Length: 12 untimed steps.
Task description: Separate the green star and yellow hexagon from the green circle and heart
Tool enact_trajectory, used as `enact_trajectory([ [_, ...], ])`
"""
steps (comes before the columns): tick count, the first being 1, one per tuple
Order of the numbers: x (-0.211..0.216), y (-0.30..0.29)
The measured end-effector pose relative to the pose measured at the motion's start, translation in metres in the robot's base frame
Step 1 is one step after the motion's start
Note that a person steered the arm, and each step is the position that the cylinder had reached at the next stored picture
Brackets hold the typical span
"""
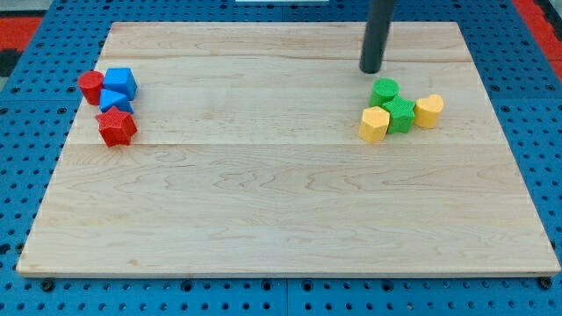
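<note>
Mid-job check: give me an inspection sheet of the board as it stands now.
Surface: wooden board on blue pegboard.
Job's things: green circle, green star, yellow hexagon and yellow heart clustered touching at the view's right; not yet separated.
Clutter: red cylinder, blue cube, blue triangle, red star bunched at the view's left.
Grippers: none; my tip sits just above the green circle, toward the view's top.
Cables: nothing seen.
Surroundings: red strip at the view's top right.
</note>
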<state>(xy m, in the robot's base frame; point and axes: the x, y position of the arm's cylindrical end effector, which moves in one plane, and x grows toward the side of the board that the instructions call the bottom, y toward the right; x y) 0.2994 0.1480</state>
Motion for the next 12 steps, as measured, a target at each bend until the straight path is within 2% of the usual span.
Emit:
enact_trajectory([
  [2,-0.004,0.104],
  [3,0.006,0.1],
  [5,0.066,0.082],
  [7,0.091,-0.022],
  [9,0.146,-0.095],
  [11,0.128,-0.032],
  [12,0.129,-0.026],
])
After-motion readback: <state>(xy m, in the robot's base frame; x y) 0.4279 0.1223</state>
